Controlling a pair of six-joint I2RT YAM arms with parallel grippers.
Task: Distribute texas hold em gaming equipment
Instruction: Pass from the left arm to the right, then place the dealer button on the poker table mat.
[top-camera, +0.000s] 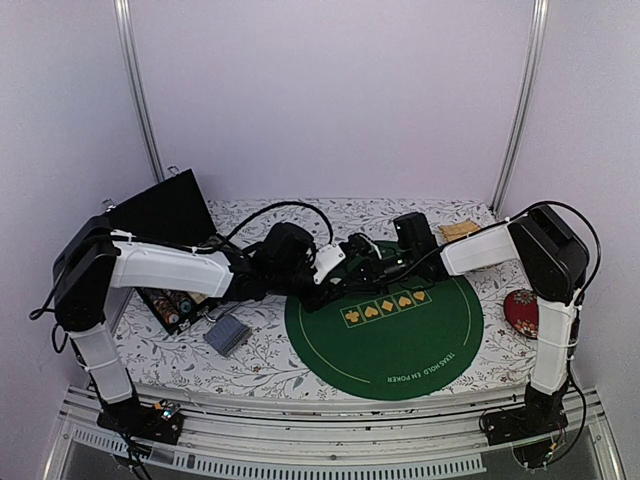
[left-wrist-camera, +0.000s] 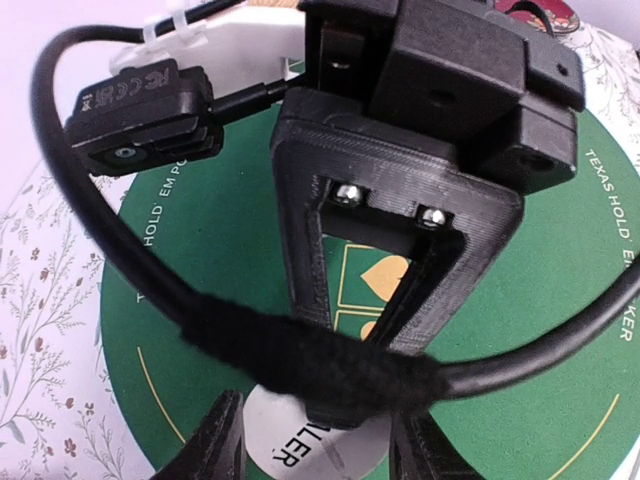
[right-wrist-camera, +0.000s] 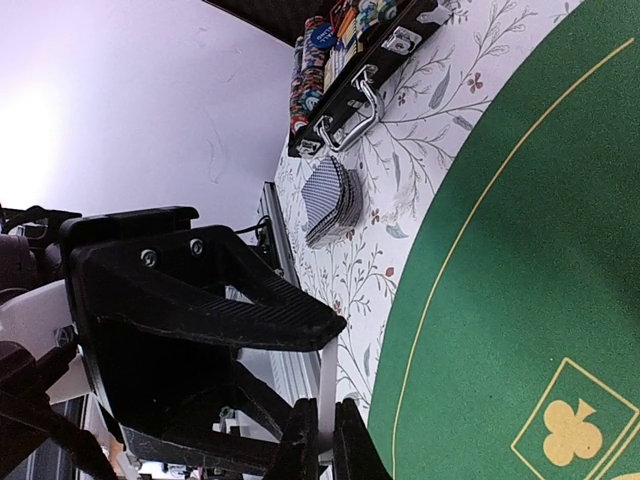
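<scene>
— Where the two arms meet over the green poker mat (top-camera: 400, 345), which one has the piece?

— Both, by the look of it. The left gripper (left-wrist-camera: 318, 455) is clamped across a white marker disc (left-wrist-camera: 290, 432), with a finger (left-wrist-camera: 225, 440) against each side of it. The part of the printing that shows reads "LER".

— And the right?

— The right gripper (right-wrist-camera: 325, 445) comes in from the opposite side, its jaws pinched together on a thin white edge. In the left wrist view its black frame runs down to the disc's upper rim, so it is the same disc.

— Where is that relative to the mat?

— Over the mat's far half, just beyond its row of yellow suit squares (top-camera: 385, 305). I can't tell whether the disc touches the felt.

— And the rest of the kit?

— All off the mat, to its left. A stacked deck of blue-checked playing cards (top-camera: 227, 335) lies on the floral cloth (top-camera: 260, 370), near the mat's left edge. Farther left, an open black case (top-camera: 165, 215) holds rows of striped poker chips (top-camera: 172, 305).

— Anything on the other side?

— A red patterned cushion (top-camera: 520, 312) just off the mat's right edge, and a tan woven mat (top-camera: 460, 230) past its far-right edge.
</scene>
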